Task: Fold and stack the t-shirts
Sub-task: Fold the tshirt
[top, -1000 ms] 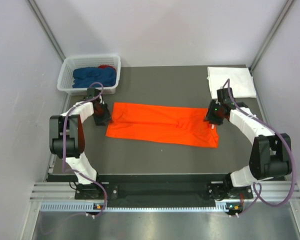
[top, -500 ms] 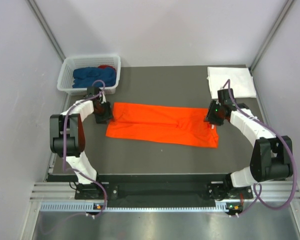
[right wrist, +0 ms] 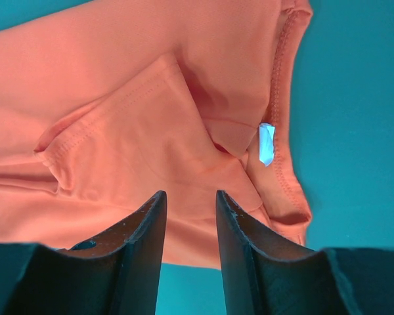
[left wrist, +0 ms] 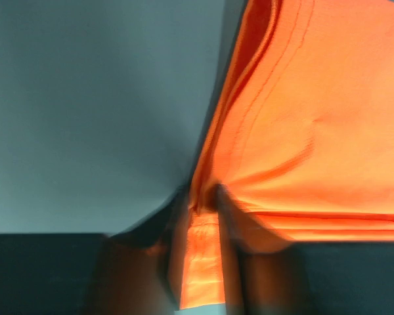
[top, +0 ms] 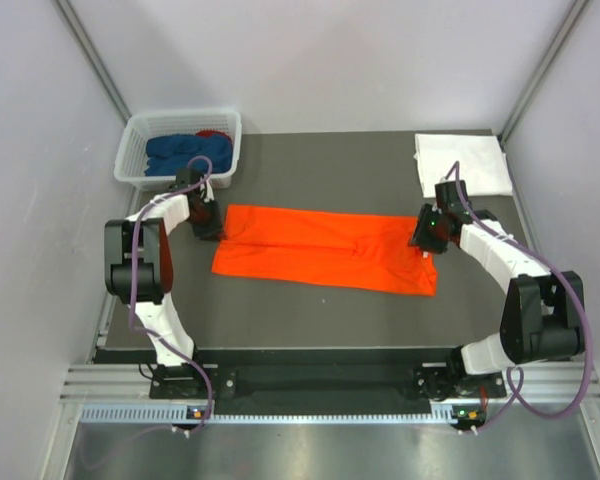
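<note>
An orange t-shirt (top: 325, 248), folded into a long strip, lies across the middle of the dark table. My left gripper (top: 209, 226) is at the middle of its left edge; in the left wrist view the gripper (left wrist: 203, 200) is shut on the shirt's edge (left wrist: 302, 118), with a strip of cloth between the fingers. My right gripper (top: 427, 235) is over the shirt's right end. In the right wrist view it (right wrist: 190, 205) is open just above the cloth (right wrist: 131, 131), beside the collar and its white tag (right wrist: 266, 143). A folded white t-shirt (top: 461, 163) lies at the back right.
A white basket (top: 135, 140) at the back left holds blue and red clothes (top: 185, 150). The table's left edge runs close beside my left arm. White walls and metal frame posts surround the table.
My left gripper has shifted a little toward the back and closed on the shirt's left edge. The right gripper and the shirt have hardly moved.
</note>
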